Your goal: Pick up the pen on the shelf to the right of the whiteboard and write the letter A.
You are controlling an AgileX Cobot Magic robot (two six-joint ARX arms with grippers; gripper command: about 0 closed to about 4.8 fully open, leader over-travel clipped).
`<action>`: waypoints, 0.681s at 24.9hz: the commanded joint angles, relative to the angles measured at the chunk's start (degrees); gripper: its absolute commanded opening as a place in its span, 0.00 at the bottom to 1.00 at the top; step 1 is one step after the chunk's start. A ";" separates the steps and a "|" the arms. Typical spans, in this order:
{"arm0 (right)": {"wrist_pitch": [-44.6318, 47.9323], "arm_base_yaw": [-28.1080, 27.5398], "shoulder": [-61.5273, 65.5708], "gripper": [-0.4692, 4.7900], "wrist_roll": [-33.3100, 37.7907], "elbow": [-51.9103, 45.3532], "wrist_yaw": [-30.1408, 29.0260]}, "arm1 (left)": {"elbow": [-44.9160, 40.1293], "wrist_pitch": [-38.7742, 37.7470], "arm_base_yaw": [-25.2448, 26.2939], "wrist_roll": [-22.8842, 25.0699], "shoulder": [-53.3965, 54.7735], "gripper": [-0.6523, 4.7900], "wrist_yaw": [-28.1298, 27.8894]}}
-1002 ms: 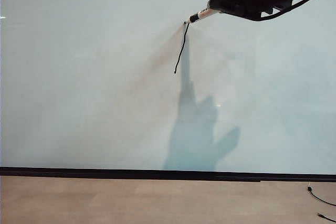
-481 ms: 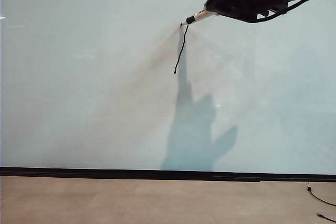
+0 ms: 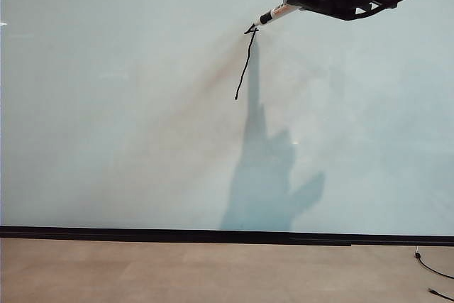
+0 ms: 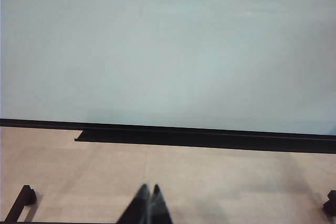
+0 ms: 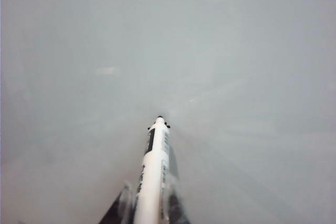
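The whiteboard [image 3: 128, 118] fills most of the exterior view. High on it, my right gripper [image 3: 292, 5] is shut on the pen [image 3: 275, 14], a slim white marker with a black band. The pen's tip touches the board at the top of a single slanted black stroke [image 3: 245, 65] of the letter A, where a small tick crosses it. In the right wrist view the pen [image 5: 153, 171] runs out between the fingers of the right gripper [image 5: 149, 205] to the board [image 5: 236, 66]. My left gripper [image 4: 148, 188] is shut and empty over the tan table [image 4: 236, 182]. The shelf is out of view.
A thin black edge [image 3: 177, 235] runs under the board, with tan table [image 3: 213, 271] in front. A black cable [image 3: 433, 269] lies at the lower right. The left wrist view shows a black ledge [image 4: 199, 138] and black frame parts [image 4: 21, 201].
The right gripper and the pen have crept up and slightly right. A small tick now crosses the top of the stroke. The left arm has not moved.
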 commanded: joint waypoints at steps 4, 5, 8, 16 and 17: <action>-0.90 -0.20 -0.13 0.07 -0.20 0.20 2.40 | 0.13 0.48 0.00 0.22 0.00 0.11 0.00; -1.07 -0.17 -0.13 0.07 -0.20 0.15 2.75 | 0.13 0.46 0.00 0.22 0.00 0.11 0.02; -1.86 -0.17 -0.17 0.07 -0.17 -0.15 2.99 | 0.13 0.48 0.00 0.22 0.00 0.11 0.02; -2.78 0.11 -0.20 0.07 0.07 -0.83 4.09 | 0.13 0.46 0.00 0.24 0.00 0.11 0.02; -2.97 0.11 -0.20 0.07 0.07 -0.83 4.13 | 0.13 0.46 0.00 0.24 0.00 0.11 0.02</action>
